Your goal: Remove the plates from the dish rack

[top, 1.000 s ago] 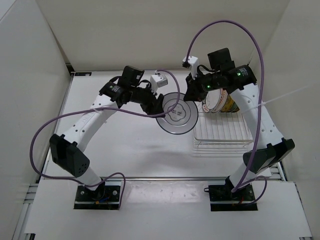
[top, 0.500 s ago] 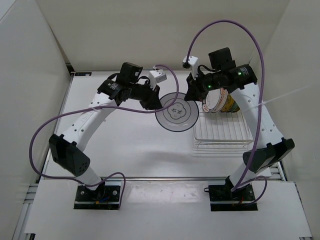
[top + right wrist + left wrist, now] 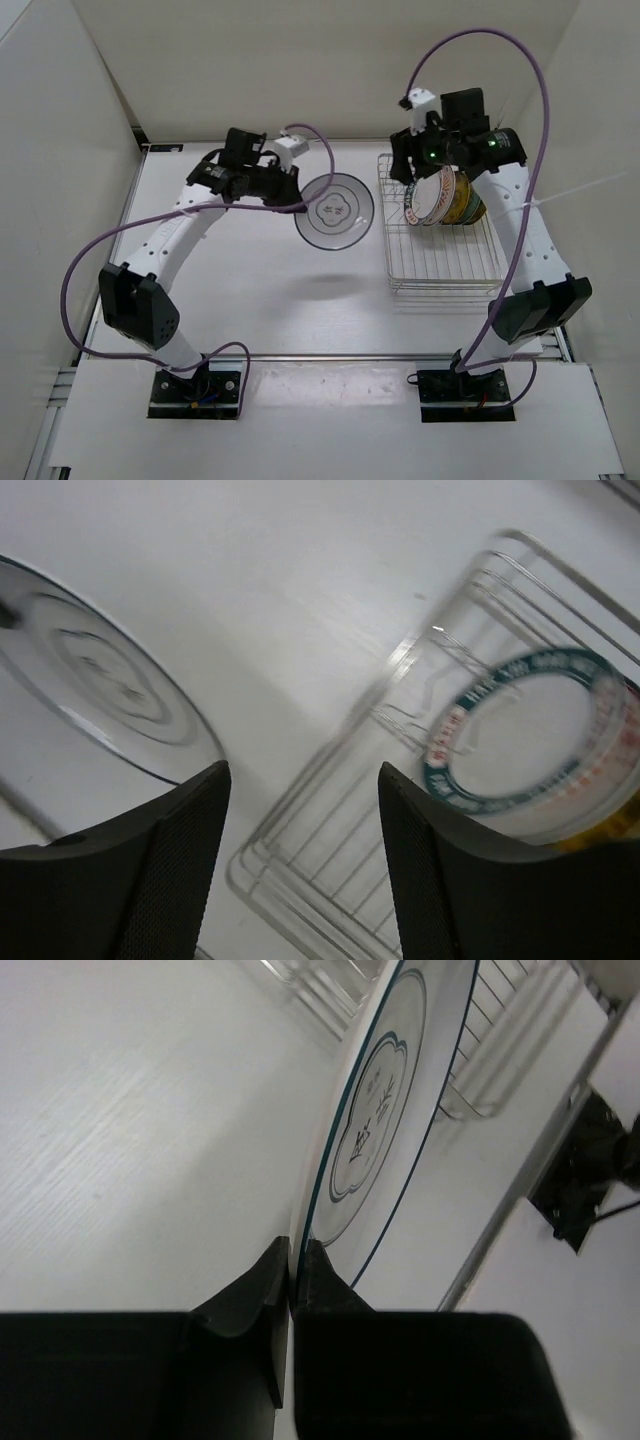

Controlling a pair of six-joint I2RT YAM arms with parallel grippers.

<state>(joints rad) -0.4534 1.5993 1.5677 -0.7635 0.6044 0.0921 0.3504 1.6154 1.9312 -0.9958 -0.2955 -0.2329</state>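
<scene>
Top external: from high behind, looking down on the whole table (image 3: 250, 290). Left wrist: close, sighting along left gripper (image 3: 294, 1255), edge-on to plate (image 3: 380, 1130). Right wrist: near, tilted down; same plate and dish rack (image 3: 330, 810) common to all three.

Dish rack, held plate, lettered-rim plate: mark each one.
dish rack (image 3: 440, 262), top external view, bare wire floor.
held plate (image 3: 335, 211), top external view, its centre motif.
lettered-rim plate (image 3: 525, 742), right wrist view, white centre.

white table (image 3: 250, 290), white surrounding walls (image 3: 300, 60)

Rim lettering on racked plate (image 3: 530, 745) blurred, unreadable; centre glyphs on held plate (image 3: 375, 1130) illegible.
</scene>
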